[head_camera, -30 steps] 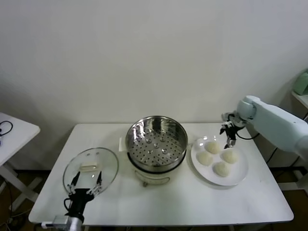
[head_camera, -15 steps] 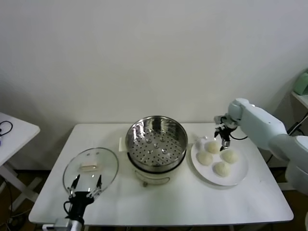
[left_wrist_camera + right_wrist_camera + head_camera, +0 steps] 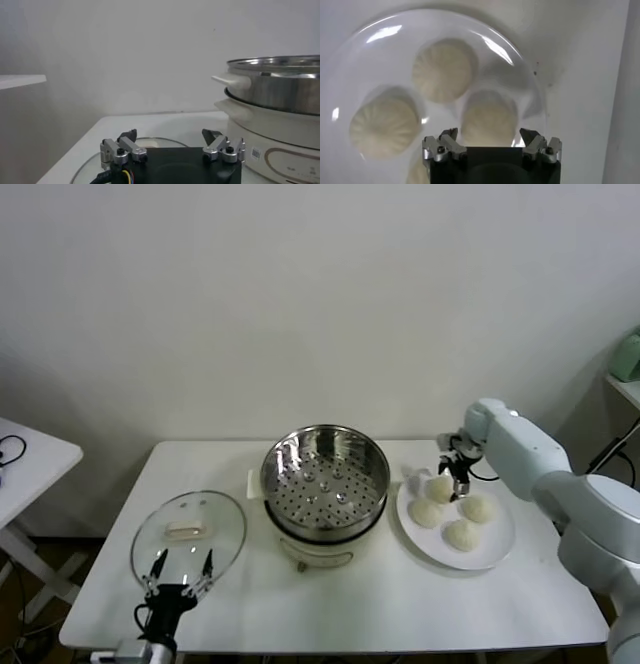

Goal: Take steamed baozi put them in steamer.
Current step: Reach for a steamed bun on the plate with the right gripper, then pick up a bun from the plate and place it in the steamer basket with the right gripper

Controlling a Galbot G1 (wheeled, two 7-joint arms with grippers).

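The right gripper (image 3: 456, 475) hovers over the back edge of the flat white plate (image 3: 496, 547), its fingers spread wide and holding nothing. Right beneath it sits the rear bun of the four small round cream-white steamed baozi (image 3: 453, 511), framed between the open fingertips in the right wrist view (image 3: 488, 120). All four buns lie on the plate, clustered close together. The round shiny stainless-steel steamer (image 3: 325, 481) with its perforated tray stands mid-table on a cream-white base, just to the left of the plate, no buns inside it. Down at the near left corner of the white table (image 3: 400, 604), the left gripper (image 3: 180, 568) waits, fingers open and empty, by the near rim of the round glass lid with a white handle (image 3: 188, 532), which lies flat beside the steamer.
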